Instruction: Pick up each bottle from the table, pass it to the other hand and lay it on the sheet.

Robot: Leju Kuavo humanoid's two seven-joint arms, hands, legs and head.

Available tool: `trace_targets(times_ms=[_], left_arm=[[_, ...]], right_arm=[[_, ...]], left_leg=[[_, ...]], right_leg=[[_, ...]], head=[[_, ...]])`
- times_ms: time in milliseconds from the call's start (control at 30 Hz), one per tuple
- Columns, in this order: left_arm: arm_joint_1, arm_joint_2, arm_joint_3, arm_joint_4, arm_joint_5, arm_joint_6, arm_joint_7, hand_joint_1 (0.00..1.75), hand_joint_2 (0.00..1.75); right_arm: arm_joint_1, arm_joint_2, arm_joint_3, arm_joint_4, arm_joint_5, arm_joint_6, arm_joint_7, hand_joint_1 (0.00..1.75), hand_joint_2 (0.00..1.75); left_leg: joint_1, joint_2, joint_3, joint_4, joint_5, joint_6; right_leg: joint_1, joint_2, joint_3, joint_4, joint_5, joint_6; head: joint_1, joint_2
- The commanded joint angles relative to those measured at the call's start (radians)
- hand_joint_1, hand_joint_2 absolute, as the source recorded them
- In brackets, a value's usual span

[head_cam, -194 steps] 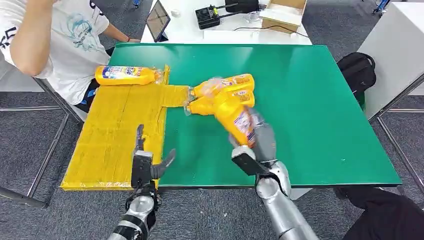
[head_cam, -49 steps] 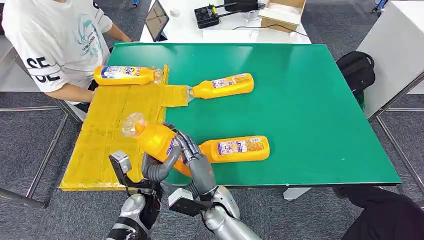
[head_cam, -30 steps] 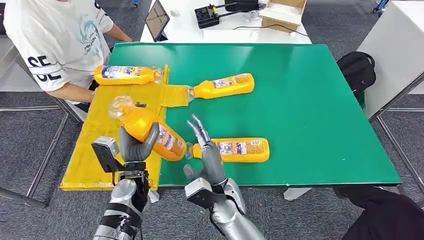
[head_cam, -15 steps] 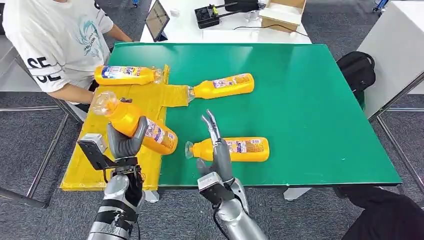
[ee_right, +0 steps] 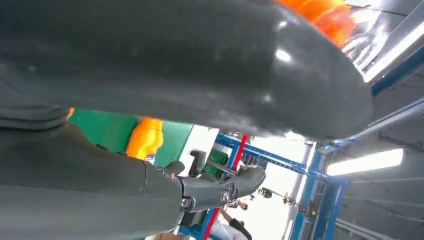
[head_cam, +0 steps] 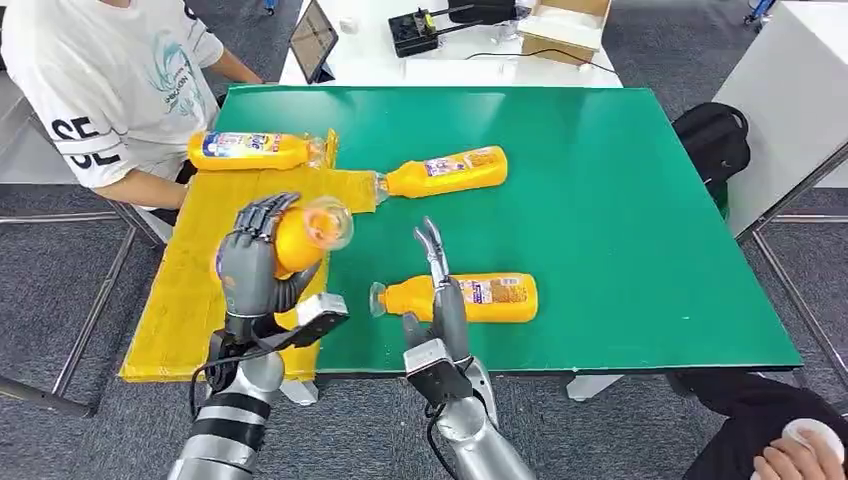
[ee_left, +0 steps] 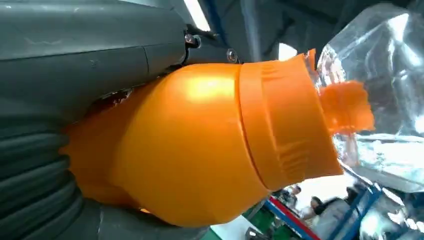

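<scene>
My left hand [head_cam: 252,268] grips an orange bottle [head_cam: 293,240] above the yellow sheet [head_cam: 190,300], its clear cap [head_cam: 326,223] turned toward the green table. Up close, the left wrist view shows the bottle's orange shoulder [ee_left: 200,150] and clear cap [ee_left: 385,90] in the grey fingers [ee_left: 75,55]. My right hand [head_cam: 441,300] is open and holds nothing, its fingers stretched out in front of a second bottle [head_cam: 485,297] lying on the table. A third bottle [head_cam: 447,172] lies further back beside the sheet. Another bottle [head_cam: 250,150] lies at the sheet's far end.
A person in a white T-shirt [head_cam: 110,80] sits at the far left corner by the sheet. Behind the green table [head_cam: 620,200] a white table [head_cam: 450,45] carries a tablet, a black device and a box. A black backpack [head_cam: 715,140] stands on the right.
The right hand let go of the bottle and drew back to the right, over the lying bottle. The left hand carried the bottle over the sheet and turned it, cap now toward the table.
</scene>
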Motion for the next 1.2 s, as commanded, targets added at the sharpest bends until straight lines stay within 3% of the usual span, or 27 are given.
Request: trace_targets(times_ms=[33, 133, 167, 200, 267, 333, 367, 400, 433, 533, 567, 600, 633, 667, 700, 767, 933, 1067, 1133, 1200], left_arm=[[-0.047, -0.007, 0.068, 0.041, 0.058, 0.002, 0.003, 1.75, 1.75], [-0.047, -0.007, 0.068, 0.041, 0.058, 0.002, 0.003, 1.75, 1.75], [-0.056, -0.032, 0.153, 0.004, -0.195, 0.002, 0.003, 1.75, 1.75], [-0.075, -0.032, 0.191, 0.023, -0.269, 0.002, 0.003, 1.75, 1.75], [-0.092, -0.013, 0.179, 0.014, -0.427, 0.002, 0.071, 1.75, 1.75], [-0.107, 0.049, 0.102, 0.035, -0.468, 0.002, 0.185, 1.75, 1.75], [-0.113, 0.119, -0.003, 0.05, -0.482, 0.002, 0.289, 1.75, 1.75], [-0.118, 0.134, -0.039, 0.065, -0.482, 0.002, 0.329, 1.75, 1.75], [-0.13, 0.195, -0.137, 0.1, -0.482, 0.002, 0.415, 1.75, 1.75], [-0.152, 0.248, -0.283, 0.174, -0.482, 0.002, 0.547, 1.75, 1.75], [-0.164, 0.274, -0.299, 0.195, -0.458, 0.002, 0.546, 1.75, 1.75], [-0.15, 0.262, -0.355, 0.208, -0.482, 0.002, 0.624, 1.75, 1.75], [-0.185, 0.269, -0.332, 0.271, -0.454, 0.002, 0.586, 1.75, 1.75], [-0.226, 0.233, -0.28, 0.343, -0.478, 0.002, 0.561, 1.75, 1.75], [-0.176, 0.239, -0.256, 0.306, -0.482, 0.002, 0.54, 1.75, 1.75], [-0.209, 0.283, -0.379, 0.378, -0.482, 0.002, 0.65, 1.75, 1.75], [-0.276, 0.292, -0.416, 0.546, -0.433, 0.002, 0.683, 1.75, 1.75], [-0.287, 0.269, -0.307, 0.641, -0.444, 0.002, 0.637, 1.75, 1.75], [-0.287, 0.255, -0.196, 0.687, -0.482, 0.002, 0.592, 1.75, 1.75], [-0.301, 0.254, -0.195, 0.739, -0.482, 0.002, 0.608, 1.75, 1.75]], right_arm=[[-0.036, 0.021, 0.01, 0.059, -0.007, -0.004, -0.034, 0.0, 0.0], [-0.036, 0.021, 0.01, 0.059, -0.007, -0.004, -0.034, 0.0, 0.0], [-0.034, 0.021, 0.008, 0.046, -0.005, -0.006, -0.034, 0.0, 0.0], [-0.033, 0.017, 0.015, 0.029, -0.008, -0.01, -0.034, 0.0, 0.0], [-0.035, 0.01, 0.032, 0.013, -0.021, -0.019, -0.034, 0.0, 0.0], [-0.031, 0.009, 0.039, -0.003, -0.026, -0.019, -0.034, 0.0, 0.0], [-0.03, 0.008, 0.042, -0.006, -0.026, -0.02, -0.034, 0.0, 0.0], [-0.028, 0.008, 0.043, -0.009, -0.028, -0.021, -0.034, 0.0, 0.0], [-0.026, 0.009, 0.044, -0.01, -0.031, -0.019, -0.034, 0.0, 0.0], [-0.03, 0.006, 0.057, -0.008, -0.044, -0.02, -0.034, 0.0, 0.0], [-0.003, 0.021, 0.0, -0.039, 0.006, 0.039, -0.034, 0.0, 0.0], [-0.02, 0.013, 0.044, -0.021, -0.027, 0.003, -0.034, 0.0, 0.0], [-0.028, 0.014, 0.06, -0.012, -0.028, -0.002, -0.034, 0.0, 0.0], [-0.036, 0.021, 0.026, -0.026, -0.011, 0.039, -0.031, 0.0, 0.0], [-0.024, 0.021, 0.047, -0.021, -0.012, 0.011, -0.034, 0.0, 0.0], [-0.032, 0.009, 0.086, -0.023, -0.041, -0.008, -0.034, 0.0, 0.0], [-0.022, -0.005, 0.106, -0.073, -0.073, -0.015, -0.034, 0.0, 0.0], [0.008, -0.017, 0.112, -0.174, -0.077, -0.038, -0.034, 0.0, 0.0], [0.016, -0.027, 0.123, -0.202, -0.086, -0.042, -0.034, 0.0, 0.0], [0.023, -0.028, 0.123, -0.217, -0.082, -0.035, -0.034, 0.0, 0.0]], left_leg=[[0.0, 0.001, 0.005, -0.001, -0.002, 0.001], [0.0, -0.001, 0.005, 0.0, -0.002, 0.001], [0.0, 0.0, 0.003, 0.0, -0.001, 0.001], [0.0, 0.001, 0.006, 0.0, -0.002, 0.001], [0.001, 0.001, 0.002, 0.0, -0.001, 0.0], [0.0, -0.001, 0.002, 0.0, 0.0, 0.0], [0.0, 0.0, 0.005, 0.0, -0.002, 0.001], [0.0, 0.0, 0.004, 0.0, -0.001, 0.001], [0.0, 0.0, 0.002, -0.001, 0.0, 0.0], [0.0, -0.002, 0.002, -0.001, 0.0, 0.0], [0.0, -0.002, 0.003, -0.001, 0.0, 0.0], [0.0, -0.003, 0.005, -0.001, 0.0, 0.0], [0.0, -0.003, 0.004, -0.001, 0.0, 0.0], [0.0, -0.004, 0.003, -0.001, 0.001, 0.0], [0.0, -0.002, 0.005, -0.001, 0.0, 0.0], [0.0, -0.001, 0.004, -0.001, 0.0, 0.0], [0.0, -0.001, 0.005, -0.001, 0.0, 0.0], [0.0, 0.0, 0.003, -0.001, 0.0, 0.0], [0.0, 0.0, 0.005, 0.0, -0.001, 0.0], [0.0, 0.0, 0.003, -0.001, 0.0, 0.0]], right_leg=[[0.001, 0.0, 0.005, 0.0, -0.002, -0.003], [0.001, -0.001, 0.005, 0.0, -0.002, -0.003], [0.001, 0.001, 0.003, 0.0, -0.001, -0.002], [0.001, 0.001, 0.006, 0.001, -0.002, -0.003], [0.001, 0.001, 0.002, 0.001, -0.001, -0.002], [0.001, 0.0, 0.002, 0.001, -0.001, -0.002], [0.001, 0.0, 0.004, 0.001, -0.002, -0.004], [0.001, 0.001, 0.004, 0.001, -0.002, -0.004], [0.0, 0.0, 0.002, 0.001, -0.001, -0.003], [0.001, -0.002, 0.002, 0.001, -0.001, -0.003], [0.0, -0.002, 0.001, 0.001, -0.001, -0.002], [0.001, -0.004, 0.004, 0.002, -0.002, -0.004], [0.0, -0.004, 0.003, 0.002, -0.002, -0.003], [0.0, -0.003, 0.003, 0.002, -0.001, -0.002], [0.001, -0.002, 0.004, 0.002, -0.002, -0.003], [0.0, 0.0, 0.002, 0.002, -0.001, -0.002], [0.001, -0.001, 0.004, 0.002, -0.002, -0.004], [0.001, 0.0, 0.002, 0.002, -0.001, -0.003], [0.001, 0.0, 0.004, 0.002, -0.002, -0.003], [0.0, 0.0, 0.002, 0.002, -0.001, -0.002]], head=[[0.0, 0.0], [0.0, 0.0], [0.0, 0.0], [0.0, 0.0], [0.0, 0.0], [0.0, 0.0], [0.0, 0.0], [0.0, 0.0], [0.0, 0.0], [0.0, 0.0], [0.0, 0.0], [0.0, 0.0], [0.0, 0.0], [0.0, 0.0], [0.0, 0.0], [0.0, 0.0], [0.001, 0.0], [0.0, 0.0], [0.0, 0.0], [0.0, 0.0]])
